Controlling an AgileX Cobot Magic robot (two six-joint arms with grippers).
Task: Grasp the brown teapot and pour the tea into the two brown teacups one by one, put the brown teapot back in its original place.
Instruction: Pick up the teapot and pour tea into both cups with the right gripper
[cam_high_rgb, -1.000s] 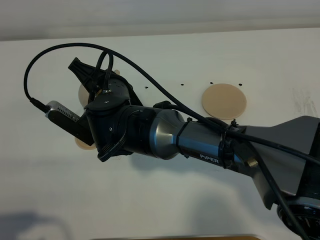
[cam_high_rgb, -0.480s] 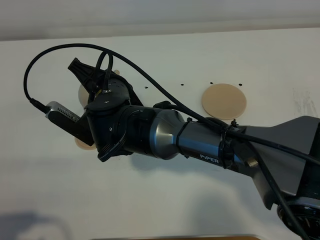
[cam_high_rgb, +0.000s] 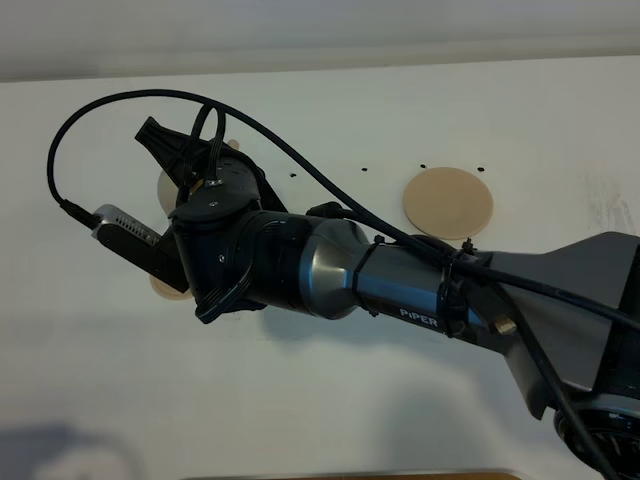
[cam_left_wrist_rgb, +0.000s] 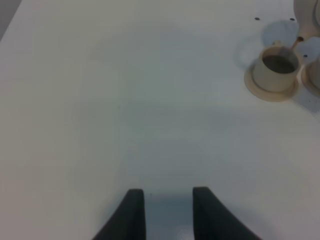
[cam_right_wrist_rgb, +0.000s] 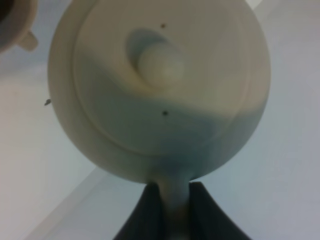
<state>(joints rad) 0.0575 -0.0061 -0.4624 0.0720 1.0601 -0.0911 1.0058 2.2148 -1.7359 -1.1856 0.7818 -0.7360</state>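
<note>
Looks like a robot lab bench to me, not anyone's kitchen. Plain white table (cam_high_rgb: 330, 400) with small dark holes in it, pale bare wall (cam_high_rgb: 320, 30) behind, a big black and silver arm (cam_high_rgb: 400, 290) marked PIPER with loose black cables (cam_high_rgb: 110, 105) zip-tied on. Only tan and cream clay tea ware around, like a saucer (cam_high_rgb: 448, 202).

Black-and-grey robot arm, seen from above

The right arm (cam_high_rgb: 400, 290) has a glossy dark grey forearm marked "PIPER" in white, a matte black wrist housing, and a silver-grey camera block (cam_high_rgb: 125, 232) (ribbed along one side) bolted beside it. Thick black cables (cam_high_rgb: 290, 150) loop over it, cinched with black ties. Both claws show blunt, tapered black fingers (cam_left_wrist_rgb: 132, 210).
</note>
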